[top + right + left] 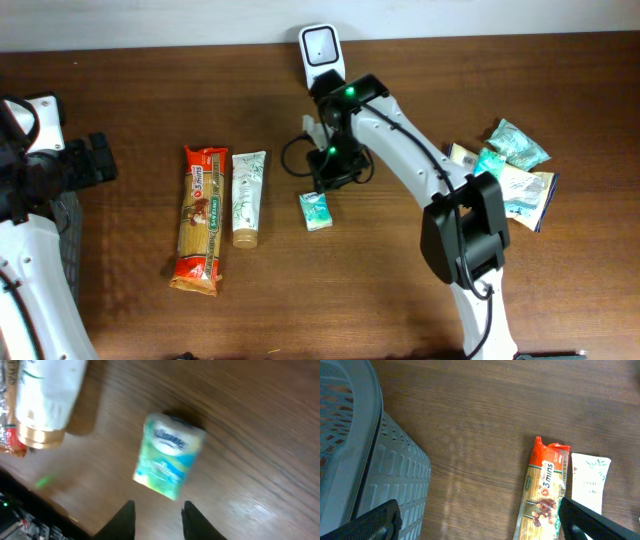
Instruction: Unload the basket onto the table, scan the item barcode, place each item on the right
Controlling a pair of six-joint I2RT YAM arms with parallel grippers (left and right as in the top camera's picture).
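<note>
A small green and blue tissue pack point(316, 211) lies flat on the wooden table, seen blurred in the right wrist view point(169, 455). My right gripper point(333, 168) hovers just behind it. Its two dark fingers stand a little apart with nothing between them point(157, 505), and the pack lies just beyond the tips, untouched. A white barcode scanner point(320, 48) stands at the back edge of the table. My left gripper point(95, 160) is far left, wide open and empty point(477, 512) over bare wood.
A long orange pasta packet point(200, 220) point(543, 497) and a white tube point(247, 197) point(47, 400) lie side by side left of centre. Several more packs point(510, 170) are piled at the right. A grey slotted basket point(370, 460) stands at the far left.
</note>
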